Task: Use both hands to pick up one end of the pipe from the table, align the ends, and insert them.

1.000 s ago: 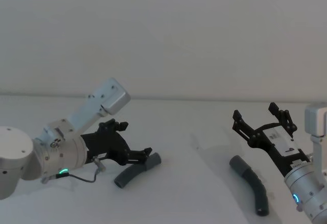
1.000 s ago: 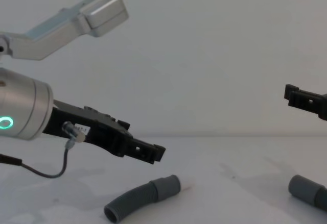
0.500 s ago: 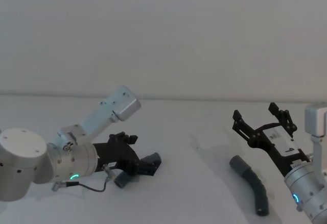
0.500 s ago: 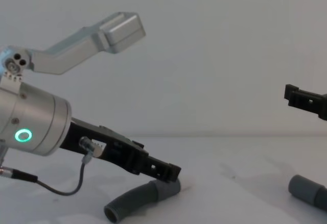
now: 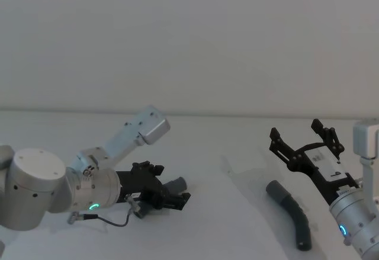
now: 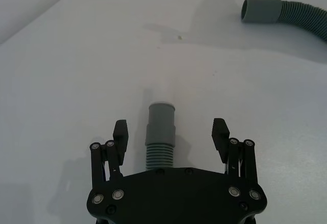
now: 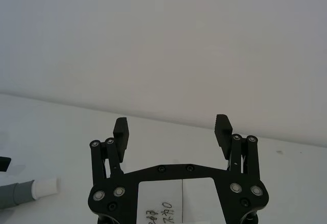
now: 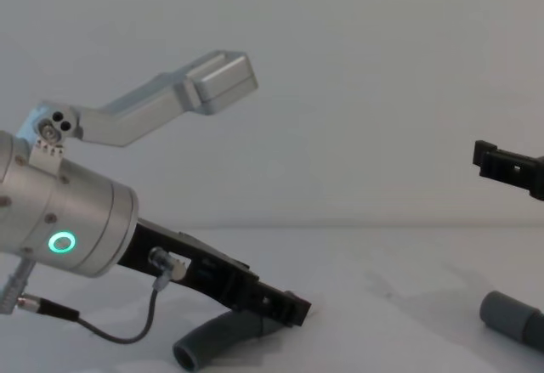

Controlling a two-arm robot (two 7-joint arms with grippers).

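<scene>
The step in hand is the first pick-up, on the left side. The left gripper (image 6: pixel 170 129) is low over the table (image 5: pixel 231 224), with its jaws wide apart and one on each side of the left pipe piece (image 6: pixel 159 152). They stand beside the smooth cuff, just ahead of the ribbed part, and I see a gap on both sides, so nothing is held. This piece lies flat on the table, its cuff pointing toward the middle.

The right gripper (image 5: pixel 303 134) hangs above the table with its jaws also wide and empty. The right pipe piece (image 5: pixel 294 211) lies on the table just beside and below it, with its cuff (image 5: pixel 275 189) turned to the middle (the two pieces are well apart).

In my judgement the next move calls for closing the left jaws squarely on the cuff, so the end does not bend away. The right gripper must then go down to its own piece before any aligning is possible.
</scene>
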